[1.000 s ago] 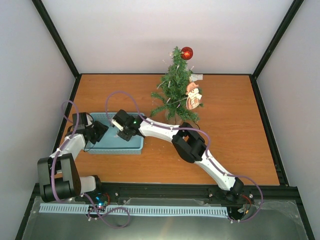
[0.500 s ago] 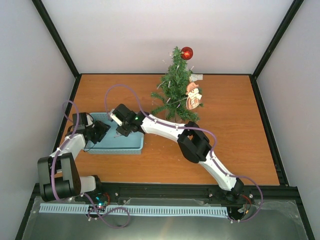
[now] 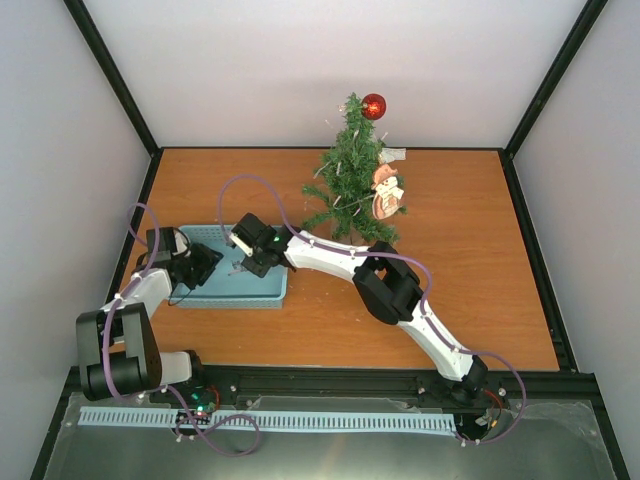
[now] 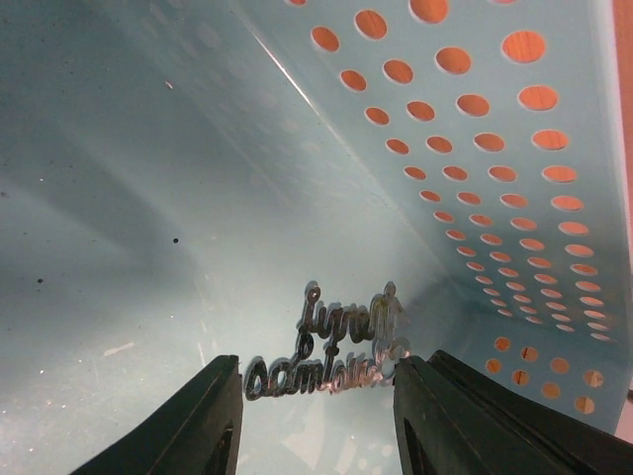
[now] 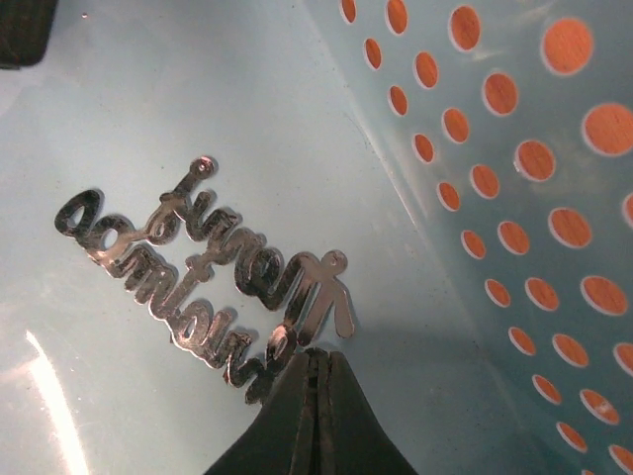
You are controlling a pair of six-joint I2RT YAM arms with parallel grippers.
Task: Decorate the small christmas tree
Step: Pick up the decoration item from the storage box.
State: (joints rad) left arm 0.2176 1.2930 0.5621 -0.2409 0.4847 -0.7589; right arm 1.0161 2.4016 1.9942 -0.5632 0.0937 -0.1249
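In the top view the small christmas tree (image 3: 348, 172) stands upright toward the 12 o'clock edge of the wooden surface (image 3: 470, 260), a little right of centre. A red ball ornament (image 3: 373, 106) hangs between 3 and 4 o'clock from its tip, and a small figure ornament (image 3: 386, 192) hangs on its 4 o'clock side.

Both claws are well apart from the tree, down in a light blue perforated tray (image 3: 262, 292) at the surface's 9 o'clock side. From the left claw (image 3: 207, 264) the tree lies at about 2 o'clock. From the right claw (image 3: 250, 263) it lies between 1 and 2 o'clock, beyond the right forearm that stretches across in front of it.

The left wrist view shows the left claw (image 4: 318, 416) with its jaws standing apart, low over the tray floor (image 4: 148, 198). A silver script-lettering ornament (image 4: 326, 341) lies flat on the floor just ahead of the gap. Its ends come close to both fingertips (image 4: 220, 406), but whether they touch cannot be told.

In the right wrist view the right claw (image 5: 315, 396) is pressed fully closed with nothing between its fingers. Its tip sits at the 6 o'clock edge of the same silver script-lettering ornament (image 5: 203, 277), and the tray's holed wall (image 5: 514, 247) rises at 3 o'clock.
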